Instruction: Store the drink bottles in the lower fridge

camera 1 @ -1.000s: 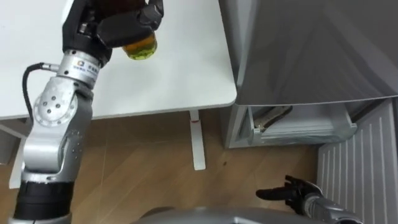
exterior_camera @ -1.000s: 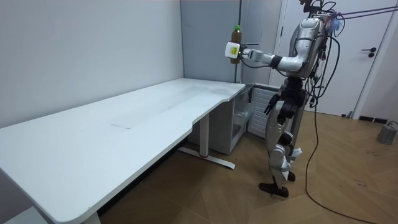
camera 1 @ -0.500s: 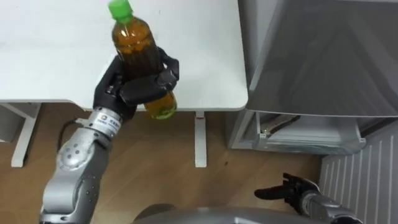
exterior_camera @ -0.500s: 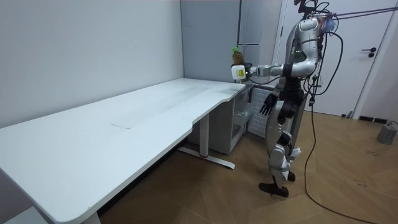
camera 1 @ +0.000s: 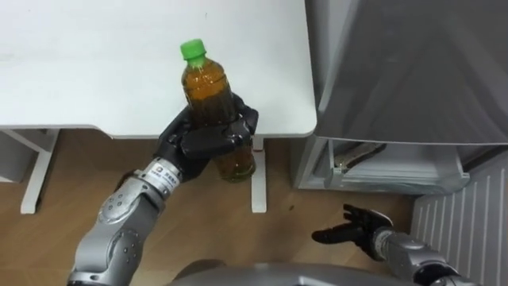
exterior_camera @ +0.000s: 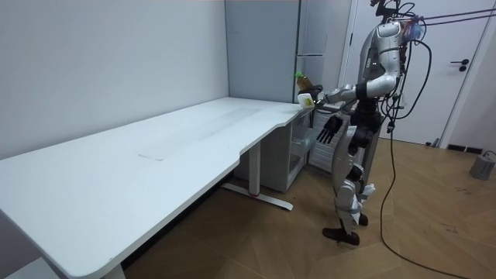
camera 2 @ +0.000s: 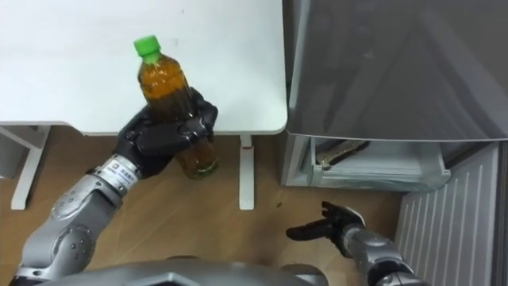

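Note:
A brown tea bottle with a green cap is held tilted in my left hand, whose fingers curl round its lower half. The bottle hangs over the white table's near edge, left of the grey fridge. The fridge's lower compartment stands open, its door swung out at the lower right. My right hand hovers low above the wooden floor in front of that compartment, fingers spread and holding nothing.
A white table leg stands between the bottle and the fridge. In the room view I stand at the table's far corner, beside the fridge. A door and a small pot are at the room view's right.
My left hand has lowered the bottle from high above the table down and toward the fridge. My right hand has risen a little and reached forward.

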